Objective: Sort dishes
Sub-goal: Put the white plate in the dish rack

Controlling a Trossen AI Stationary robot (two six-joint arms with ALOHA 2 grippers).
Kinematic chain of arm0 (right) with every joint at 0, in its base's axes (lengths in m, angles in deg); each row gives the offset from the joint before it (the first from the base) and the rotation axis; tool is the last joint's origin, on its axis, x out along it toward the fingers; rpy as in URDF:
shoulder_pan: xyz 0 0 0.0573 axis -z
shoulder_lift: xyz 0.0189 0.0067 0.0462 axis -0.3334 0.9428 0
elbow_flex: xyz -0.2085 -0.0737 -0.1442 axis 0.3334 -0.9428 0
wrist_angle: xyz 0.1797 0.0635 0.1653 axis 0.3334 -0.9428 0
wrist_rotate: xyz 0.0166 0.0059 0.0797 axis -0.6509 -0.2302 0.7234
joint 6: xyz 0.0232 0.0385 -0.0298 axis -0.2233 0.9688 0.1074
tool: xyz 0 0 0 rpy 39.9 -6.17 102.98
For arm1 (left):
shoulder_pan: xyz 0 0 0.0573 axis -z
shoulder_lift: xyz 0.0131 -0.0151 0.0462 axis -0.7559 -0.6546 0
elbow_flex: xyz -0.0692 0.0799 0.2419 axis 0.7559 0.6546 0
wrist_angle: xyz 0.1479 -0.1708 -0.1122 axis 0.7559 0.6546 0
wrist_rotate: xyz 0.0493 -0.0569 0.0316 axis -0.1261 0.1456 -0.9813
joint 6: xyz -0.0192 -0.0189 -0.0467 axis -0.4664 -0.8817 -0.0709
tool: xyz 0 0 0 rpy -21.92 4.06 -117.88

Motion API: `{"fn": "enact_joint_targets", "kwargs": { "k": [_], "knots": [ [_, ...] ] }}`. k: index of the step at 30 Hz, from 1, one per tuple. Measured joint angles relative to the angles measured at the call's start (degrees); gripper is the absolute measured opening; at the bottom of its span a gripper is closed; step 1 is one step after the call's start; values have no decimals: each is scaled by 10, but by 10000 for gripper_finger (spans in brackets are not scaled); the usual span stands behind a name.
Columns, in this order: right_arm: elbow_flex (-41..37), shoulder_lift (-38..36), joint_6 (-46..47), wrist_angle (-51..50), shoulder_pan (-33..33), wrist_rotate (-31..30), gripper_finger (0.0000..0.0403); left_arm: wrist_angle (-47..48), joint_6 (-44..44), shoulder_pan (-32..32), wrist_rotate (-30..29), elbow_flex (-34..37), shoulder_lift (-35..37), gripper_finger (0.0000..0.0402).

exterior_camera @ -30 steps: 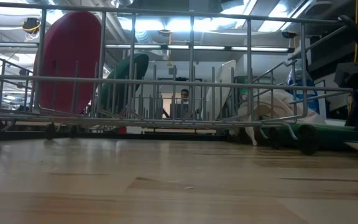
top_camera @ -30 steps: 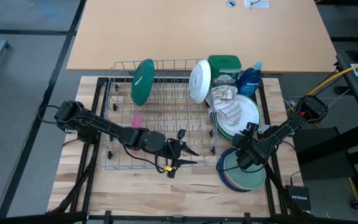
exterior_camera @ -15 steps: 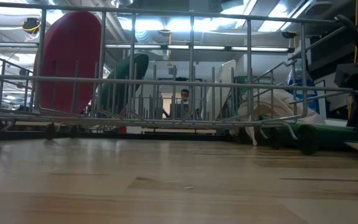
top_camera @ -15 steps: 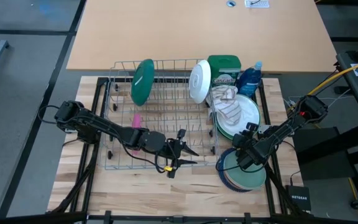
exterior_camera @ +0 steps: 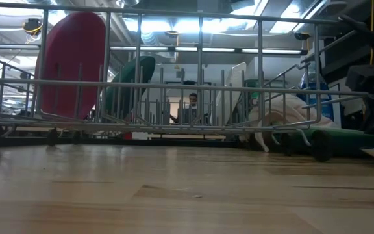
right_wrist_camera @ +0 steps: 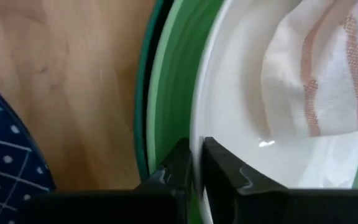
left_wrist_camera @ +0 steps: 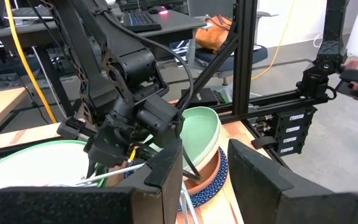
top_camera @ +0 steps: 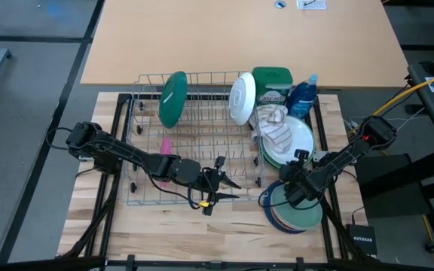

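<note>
High view: we find the right gripper [top_camera: 300, 161] reaching low from the table's right side to the near rim of the white plate [top_camera: 301, 135], which tops the stack beside the wire rack [top_camera: 194, 135]. The left gripper [top_camera: 218, 182] hangs at the rack's near right corner, fingers apart, holding nothing.

Low view: neither gripper is clearly visible.

Right wrist view: the fingers [right_wrist_camera: 180, 163] are pinched on the white plate's [right_wrist_camera: 229, 93] rim, the cloth [right_wrist_camera: 319, 68] lying on it.
</note>
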Motion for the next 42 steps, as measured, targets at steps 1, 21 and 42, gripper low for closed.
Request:
{"fn": "enact_joint_targets", "kwargs": {
  "k": [1,21,42],
  "knots": [
    [5,1,0,0,0,5,32,0,0,0,0,0,0,117],
    [178,0,5,-150,0,110,16,0,-4,0,0,0,0,117],
    [392,-2,6,-322,0,208,15,0,-15,0,0,0,0,117]
  ]
}}
